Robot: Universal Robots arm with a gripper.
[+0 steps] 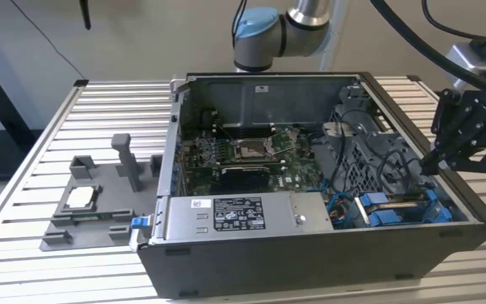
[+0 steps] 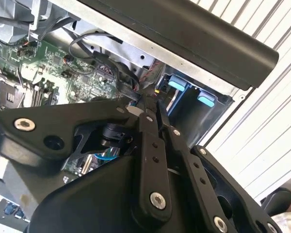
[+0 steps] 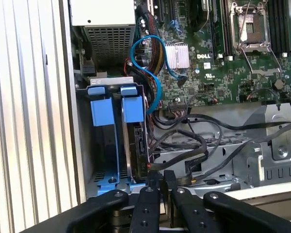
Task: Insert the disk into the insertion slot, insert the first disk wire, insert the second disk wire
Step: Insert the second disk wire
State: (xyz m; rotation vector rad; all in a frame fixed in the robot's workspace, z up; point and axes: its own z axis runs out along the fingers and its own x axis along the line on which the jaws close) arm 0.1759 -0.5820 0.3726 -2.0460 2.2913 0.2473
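The disk (image 3: 138, 141) stands edge-on in the insertion slot, held in its blue carrier (image 3: 132, 108), with its connector edge bare. A second blue carrier (image 3: 102, 110) stands beside it. In the exterior view the blue carriers (image 1: 405, 209) sit in the case's near corner on the exterior view's right. My gripper (image 1: 432, 166) hangs over that corner of the case. In both wrist views its black fingers (image 3: 154, 187) lie nearly together, gripper (image 2: 150, 104) almost shut, just beside the disk's end. Loose black wires (image 3: 186, 145) run past the fingertips; I cannot tell whether one is pinched.
The open computer case (image 1: 311, 266) lies on a slatted metal table (image 1: 99, 114). A grey power-supply box (image 1: 235, 215) with a sticker sits along the near wall. A blue cable (image 3: 153, 58) loops over the motherboard (image 1: 243, 152). A grey fixture (image 1: 91, 202) stands to the case's left in the exterior view.
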